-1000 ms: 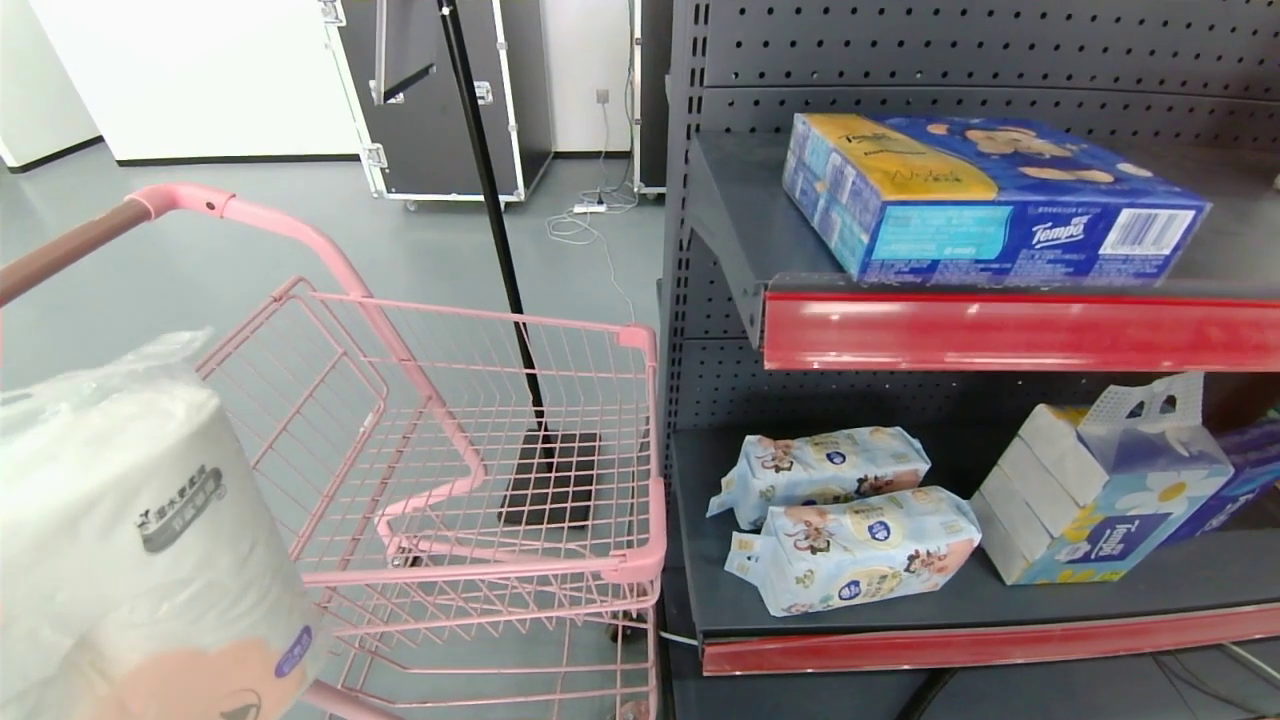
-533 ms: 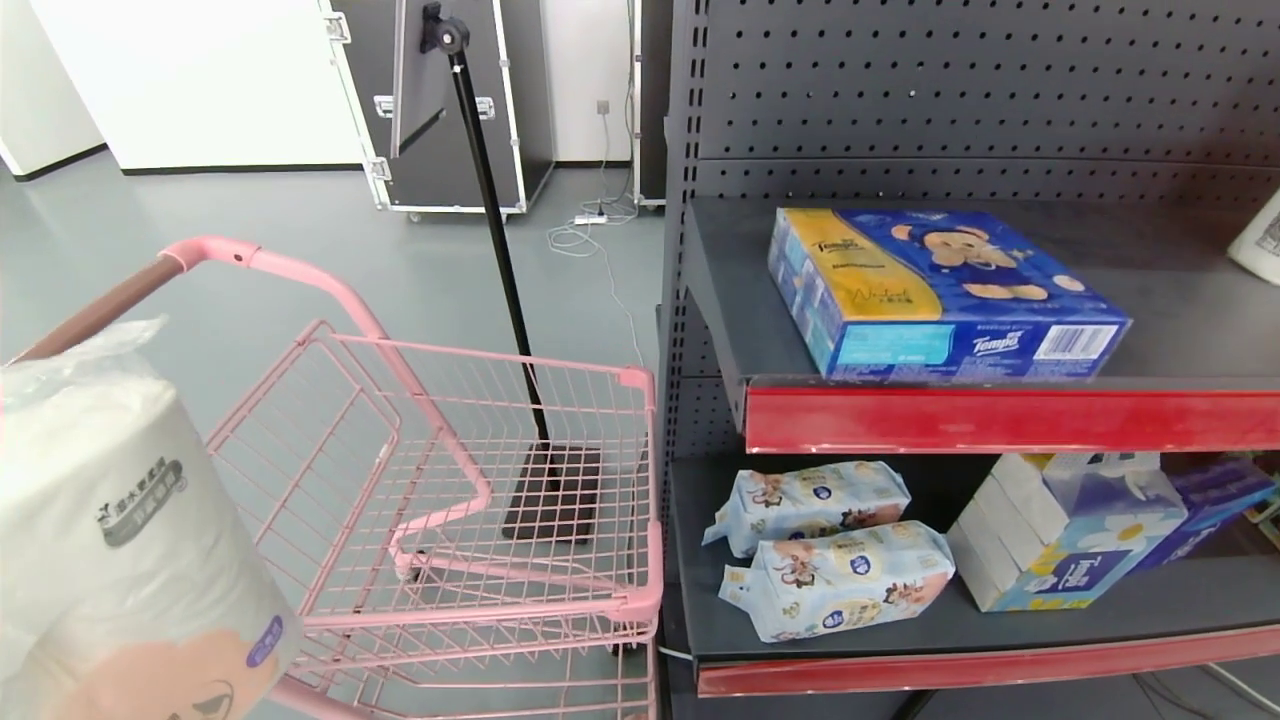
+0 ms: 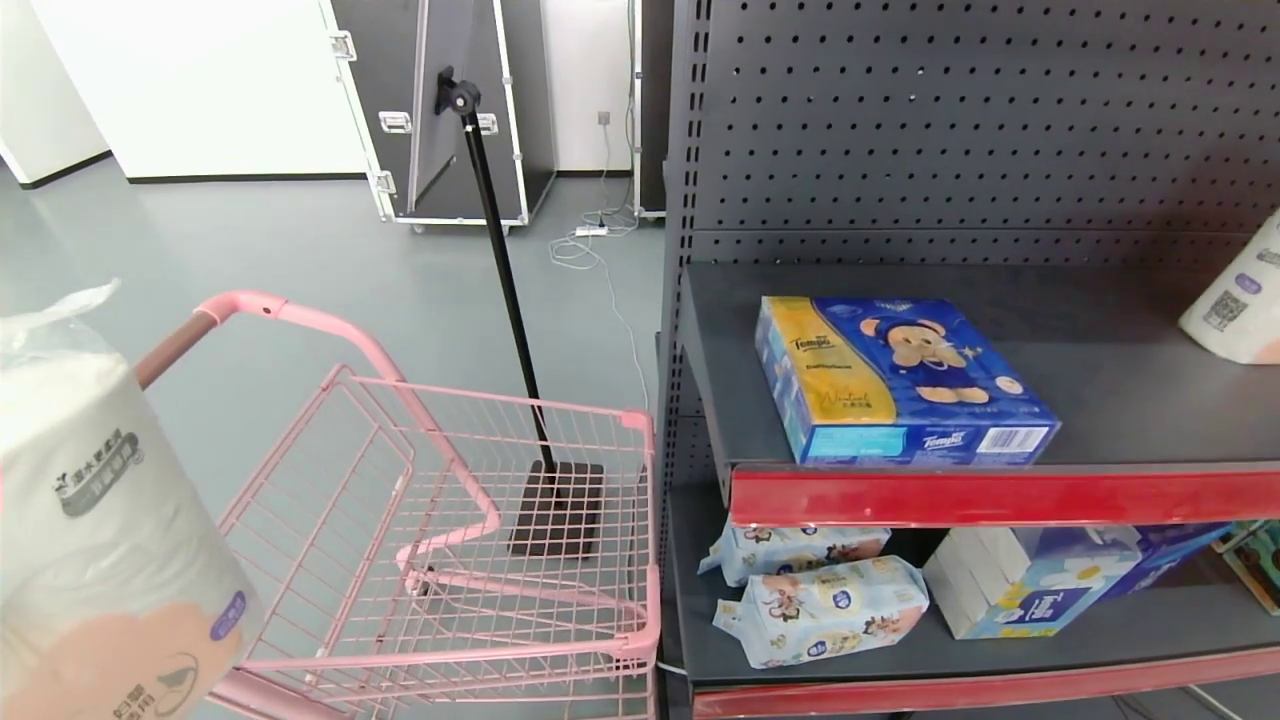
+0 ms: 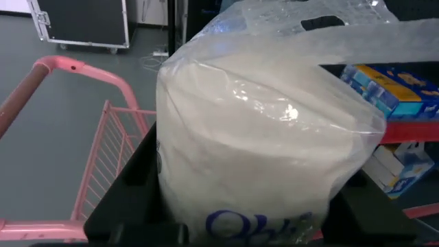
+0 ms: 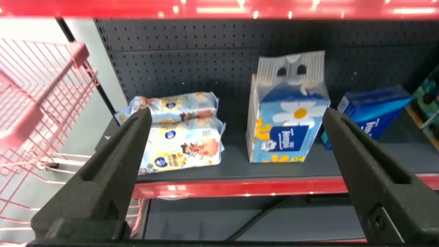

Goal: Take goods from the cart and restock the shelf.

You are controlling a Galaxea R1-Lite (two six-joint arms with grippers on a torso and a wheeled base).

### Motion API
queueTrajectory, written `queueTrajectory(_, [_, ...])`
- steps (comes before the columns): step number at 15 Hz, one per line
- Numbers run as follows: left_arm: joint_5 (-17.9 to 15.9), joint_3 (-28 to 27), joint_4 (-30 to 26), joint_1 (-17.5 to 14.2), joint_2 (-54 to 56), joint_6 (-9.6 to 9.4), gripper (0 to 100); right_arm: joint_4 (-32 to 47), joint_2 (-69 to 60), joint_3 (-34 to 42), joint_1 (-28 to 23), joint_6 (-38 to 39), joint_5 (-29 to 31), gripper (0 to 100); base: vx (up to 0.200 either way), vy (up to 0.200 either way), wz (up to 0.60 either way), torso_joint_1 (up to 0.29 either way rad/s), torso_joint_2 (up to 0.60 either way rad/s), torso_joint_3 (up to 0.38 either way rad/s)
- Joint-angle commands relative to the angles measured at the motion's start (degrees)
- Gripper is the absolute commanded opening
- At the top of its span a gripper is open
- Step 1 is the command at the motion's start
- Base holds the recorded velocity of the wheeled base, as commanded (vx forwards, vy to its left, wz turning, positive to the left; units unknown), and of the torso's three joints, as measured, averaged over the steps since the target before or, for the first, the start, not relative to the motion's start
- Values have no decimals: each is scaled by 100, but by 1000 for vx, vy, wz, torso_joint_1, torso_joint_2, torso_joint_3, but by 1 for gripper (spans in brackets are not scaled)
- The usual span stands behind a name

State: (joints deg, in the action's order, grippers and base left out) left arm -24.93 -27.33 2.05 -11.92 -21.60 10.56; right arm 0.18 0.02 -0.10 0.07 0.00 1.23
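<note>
A plastic-wrapped pack of white toilet rolls point(image 3: 90, 520) hangs at the near left, beside the pink cart point(image 3: 500, 402). In the left wrist view the pack point(image 4: 260, 137) sits between the black fingers of my left gripper point(image 4: 247, 206), which is shut on it. My right gripper point(image 5: 236, 171) is open and faces the lower shelf with nothing between its fingers. On the upper shelf point(image 3: 1000, 495) lie a blue tissue box point(image 3: 900, 385) and, at the far right, another roll pack point(image 3: 1235, 300).
The lower shelf holds two wipe packs point(image 5: 178, 134), a flowered tissue pack point(image 5: 288, 123) and a blue box point(image 5: 374, 113). A black pole stand point(image 3: 500, 280) with a flat base point(image 3: 558, 508) rises behind the cart. Bare shelf board lies between the blue box and the roll pack.
The head camera has risen, so shelf and cart sit lower in the picture and more pegboard shows. The held roll pack has stayed at the near left.
</note>
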Motion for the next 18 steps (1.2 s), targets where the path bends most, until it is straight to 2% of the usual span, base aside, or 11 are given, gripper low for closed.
queueTrajectory(1, [-12,-44,6,6,-81,-1,0,-1,-2,1,1,0,0,100,0,0,0,193,-579,-364])
queueTrajectory(5, [-56,-71,24,94,-90,-36,0,-1,-2,1,1,0,0,100,0,0,0,215,-582,-360])
queueTrajectory(8, [-56,-62,24,94,-134,-326,0,-1,-2,1,1,0,0,100,0,0,0,172,-416,-255])
queueTrajectory(11, [-56,-62,15,94,-90,-458,0,-1,-2,1,1,0,0,100,0,0,0,37,-88,-47])
queueTrajectory(14, [-56,-62,15,85,-99,-467,0,-1,-2,1,1,0,0,100,0,0,0,0,0,0])
queueTrajectory(18, [-47,-62,15,85,-107,-493,0,-1,-2,1,1,0,0,100,0,-200,0,-1,-4,1])
